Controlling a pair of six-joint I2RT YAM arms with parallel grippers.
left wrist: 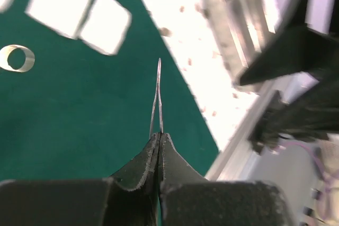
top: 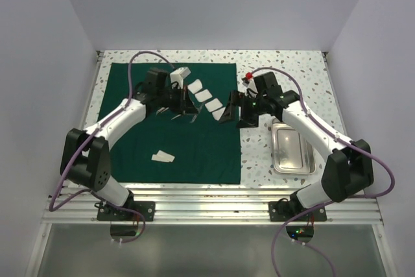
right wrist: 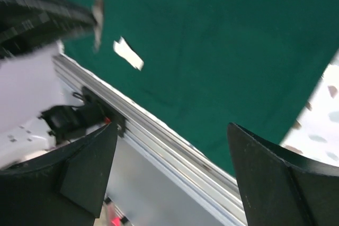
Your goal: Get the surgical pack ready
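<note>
The dark green cloth (top: 168, 134) lies spread flat on the left of the table. My left gripper (top: 183, 103) hovers over its far part, shut on a thin silvery instrument (left wrist: 158, 91) that sticks out past the fingertips (left wrist: 160, 134). Several white gauze squares (top: 203, 95) lie in a row on the cloth beside it, and two show in the left wrist view (left wrist: 58, 3). One more gauze piece (top: 163, 156) lies near the cloth's front and shows in the right wrist view (right wrist: 128, 53). My right gripper (top: 229, 111) is open and empty at the cloth's right edge (right wrist: 172, 128). The small steel tray (top: 292, 148) sits on the bare table to the right.
A silvery ring (left wrist: 16, 58) lies on the cloth to the left in the left wrist view. An aluminium rail (top: 214, 199) runs along the table's near edge. A small red part is fixed on the right arm, by its gripper. White walls enclose the table on three sides.
</note>
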